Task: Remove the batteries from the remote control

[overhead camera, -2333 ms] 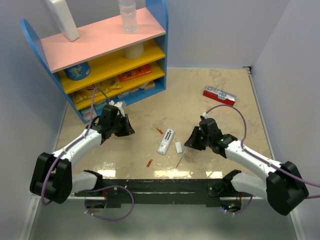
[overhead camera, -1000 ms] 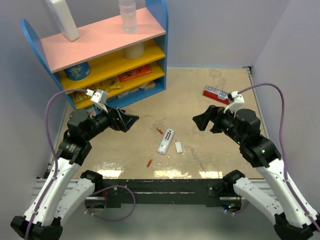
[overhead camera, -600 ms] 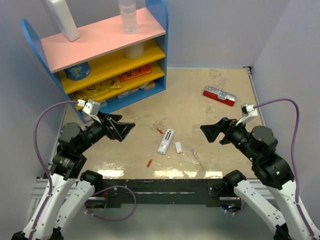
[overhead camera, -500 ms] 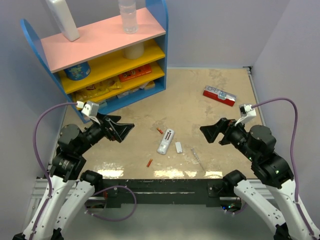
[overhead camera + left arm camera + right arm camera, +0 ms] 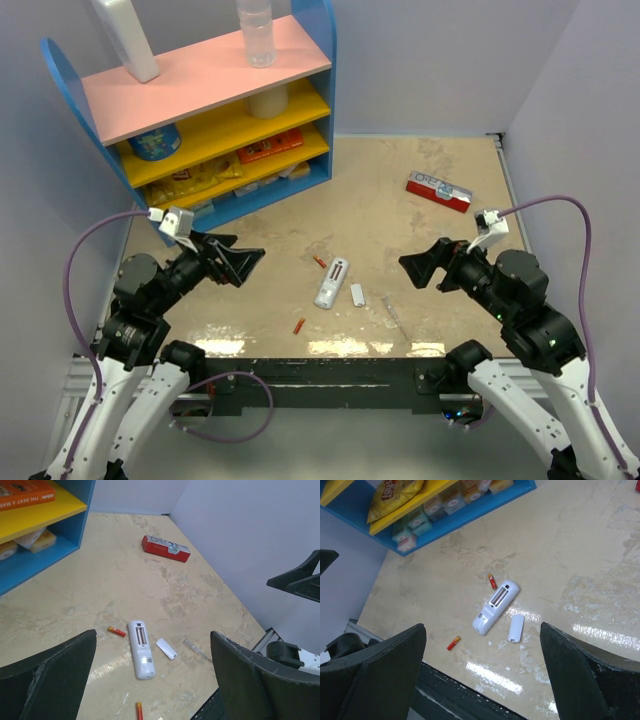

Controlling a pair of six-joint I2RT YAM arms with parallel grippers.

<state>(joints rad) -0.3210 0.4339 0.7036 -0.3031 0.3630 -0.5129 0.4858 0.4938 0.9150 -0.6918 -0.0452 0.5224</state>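
— Higher now than before, left tool (image 5: 240,262) and right tool (image 5: 422,266) hang back from the remote (image 5: 332,283), both wide, empty.
— Both batteries (image 5: 319,262) lie loose near the remote; a stray nudge could roll them off.

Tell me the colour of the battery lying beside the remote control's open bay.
Red-orange, yellowish tip; the battery shows best in the right wrist view.

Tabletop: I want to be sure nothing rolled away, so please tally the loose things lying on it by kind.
Small red-orange cylindrical batteries: 2
Slim white plastic remote control: 1
Small white rectangular plastic cover: 1
Flat red-and-white box: 1
Thin grey stick: 1
Total: 6
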